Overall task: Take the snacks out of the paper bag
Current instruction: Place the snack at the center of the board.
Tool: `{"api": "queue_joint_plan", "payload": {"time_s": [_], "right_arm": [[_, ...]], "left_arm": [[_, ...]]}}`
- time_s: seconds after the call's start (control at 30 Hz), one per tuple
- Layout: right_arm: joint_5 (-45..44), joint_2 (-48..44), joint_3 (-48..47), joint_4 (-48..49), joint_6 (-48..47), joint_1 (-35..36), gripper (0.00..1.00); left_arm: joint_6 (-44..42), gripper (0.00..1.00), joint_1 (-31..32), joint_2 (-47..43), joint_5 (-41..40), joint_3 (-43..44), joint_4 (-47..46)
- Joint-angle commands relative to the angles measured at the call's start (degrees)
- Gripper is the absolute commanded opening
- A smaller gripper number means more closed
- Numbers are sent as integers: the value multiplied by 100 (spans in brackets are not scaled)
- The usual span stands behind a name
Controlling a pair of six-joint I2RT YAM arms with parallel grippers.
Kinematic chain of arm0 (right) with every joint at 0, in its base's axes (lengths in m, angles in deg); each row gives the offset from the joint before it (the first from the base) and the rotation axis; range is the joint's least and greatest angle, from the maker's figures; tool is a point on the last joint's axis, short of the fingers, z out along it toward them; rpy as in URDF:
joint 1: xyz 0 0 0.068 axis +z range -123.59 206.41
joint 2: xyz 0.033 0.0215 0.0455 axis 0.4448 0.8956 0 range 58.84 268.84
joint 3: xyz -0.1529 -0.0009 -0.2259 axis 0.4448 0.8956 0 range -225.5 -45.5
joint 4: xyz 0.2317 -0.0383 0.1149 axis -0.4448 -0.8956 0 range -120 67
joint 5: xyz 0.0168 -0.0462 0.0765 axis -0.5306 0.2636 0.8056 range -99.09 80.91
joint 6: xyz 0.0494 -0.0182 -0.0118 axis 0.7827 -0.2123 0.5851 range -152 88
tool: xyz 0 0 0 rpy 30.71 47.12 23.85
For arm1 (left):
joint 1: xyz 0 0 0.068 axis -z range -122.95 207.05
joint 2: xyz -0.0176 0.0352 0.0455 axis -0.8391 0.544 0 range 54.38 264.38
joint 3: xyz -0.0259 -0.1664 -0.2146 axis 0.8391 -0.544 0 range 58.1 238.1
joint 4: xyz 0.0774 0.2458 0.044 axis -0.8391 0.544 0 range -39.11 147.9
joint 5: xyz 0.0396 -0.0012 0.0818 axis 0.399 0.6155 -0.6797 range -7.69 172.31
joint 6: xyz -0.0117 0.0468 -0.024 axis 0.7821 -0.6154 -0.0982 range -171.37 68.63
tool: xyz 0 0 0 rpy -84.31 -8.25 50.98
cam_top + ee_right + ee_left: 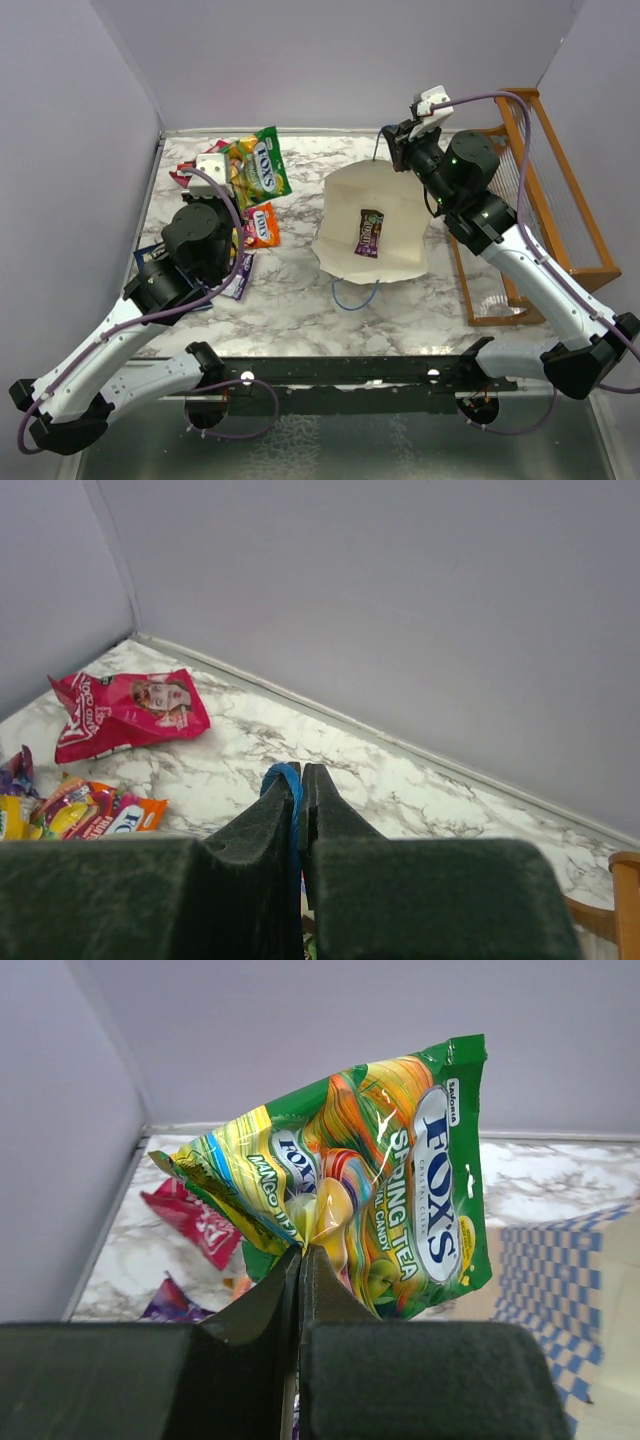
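Well past the halfway mark, judging by the spread. Already out on the left side of the worktop (300, 290): a pink-red bag (125, 710) near the back wall, an orange packet (260, 225), a purple packet (240, 278) and, half hidden under the left arm, seemingly a dark blue chips bag (148, 258). Pinched in the clenched left gripper (300, 1252) and lifted over that pile: a green candy packet (400, 1180), out of the paper bag (400, 210) but not yet set down. Over on the right, clamped in the tightly closed right gripper (300, 770): the far blue cord handle (283, 780), probably holding up the bag's back edge near the wooden rack (560, 200). Left to fetch, as far as can be seen: one small dark packet (371, 232) in the middle of the bag, hard to tell whether inside the mouth or lying on the face. Anything deeper hidden from view
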Motion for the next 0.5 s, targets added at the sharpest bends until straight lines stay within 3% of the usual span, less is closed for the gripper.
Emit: {"api": "queue_joint_plan", "payload": {"time_s": [0.0, 0.17, 0.3, 0.4, 0.47], "right_arm": [[-307, -42, -114, 192, -201, 0, 2], [-538, -137, -131, 193, -358, 0, 2], [-580, -332, 17, 333, -349, 0, 2], [-438, -463, 78, 420, -307, -1, 2], [-267, -525, 119, 436, -300, 0, 2]], "left_arm": [[50, 0, -3, -19, -1012, -119, 274], [805, 0, 0, 45, -1583, -440, 939], [1344, 0, -23, -109, -1693, -1157, 788], [2449, 0, -202, -88, -1351, -1617, 1010], [2713, 0, -489, -15, -878, -2026, 697]]}}
